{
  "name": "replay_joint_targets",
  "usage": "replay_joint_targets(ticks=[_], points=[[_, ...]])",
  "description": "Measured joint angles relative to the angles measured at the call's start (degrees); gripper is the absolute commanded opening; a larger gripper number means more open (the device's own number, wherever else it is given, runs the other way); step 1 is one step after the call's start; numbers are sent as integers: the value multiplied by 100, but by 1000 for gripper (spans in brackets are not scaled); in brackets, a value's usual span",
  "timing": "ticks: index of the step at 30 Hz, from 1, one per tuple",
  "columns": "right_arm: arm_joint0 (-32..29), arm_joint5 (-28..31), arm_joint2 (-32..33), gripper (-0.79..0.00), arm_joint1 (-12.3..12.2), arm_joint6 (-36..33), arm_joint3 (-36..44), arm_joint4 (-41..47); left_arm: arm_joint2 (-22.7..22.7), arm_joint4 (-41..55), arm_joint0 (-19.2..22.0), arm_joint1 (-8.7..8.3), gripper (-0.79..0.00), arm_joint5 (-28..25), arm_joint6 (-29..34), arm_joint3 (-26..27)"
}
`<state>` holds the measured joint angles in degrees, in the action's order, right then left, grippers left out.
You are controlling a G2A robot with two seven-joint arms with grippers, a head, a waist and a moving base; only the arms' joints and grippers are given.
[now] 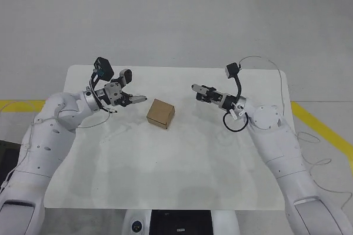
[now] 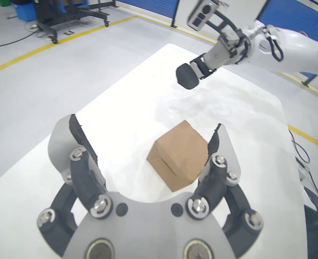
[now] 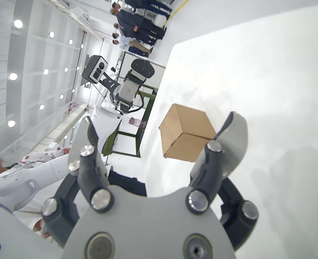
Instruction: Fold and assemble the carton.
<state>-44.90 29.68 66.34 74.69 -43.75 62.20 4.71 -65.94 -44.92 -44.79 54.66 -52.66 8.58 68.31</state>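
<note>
Top view: left hand (image 1: 139, 100) and right hand (image 1: 197, 90) both spread wide, empty, flanking the closed carton (image 1: 160, 113) on the counter (image 1: 165, 170).

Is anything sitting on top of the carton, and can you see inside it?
Nothing rests on the carton: its top face is bare. It stands closed on the table, so its cardboard walls cover whatever may be inside.

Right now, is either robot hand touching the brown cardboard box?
Apart. The top view shows bare table between the carton and both the left hand and the right hand, each open and empty.
</note>
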Motion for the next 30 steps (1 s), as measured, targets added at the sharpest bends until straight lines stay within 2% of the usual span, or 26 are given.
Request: replay_joint_targets(ticks=[10,14,19,30], points=[[-410,208,808,0,-233,2139,510,-2185,-574,-108,329,-159,0,-232,385,-353],[-675,75,1153,0,-325,2655,864,-2845,-700,13,342,-203,0,-270,545,-334],[-988,-165,1525,0,-427,2827,1335,-3389,-830,242,325,-253,0,-267,754,-189],[-1261,-395,1900,0,-543,2673,1912,-3707,-848,432,259,-291,-1,-252,929,21]])
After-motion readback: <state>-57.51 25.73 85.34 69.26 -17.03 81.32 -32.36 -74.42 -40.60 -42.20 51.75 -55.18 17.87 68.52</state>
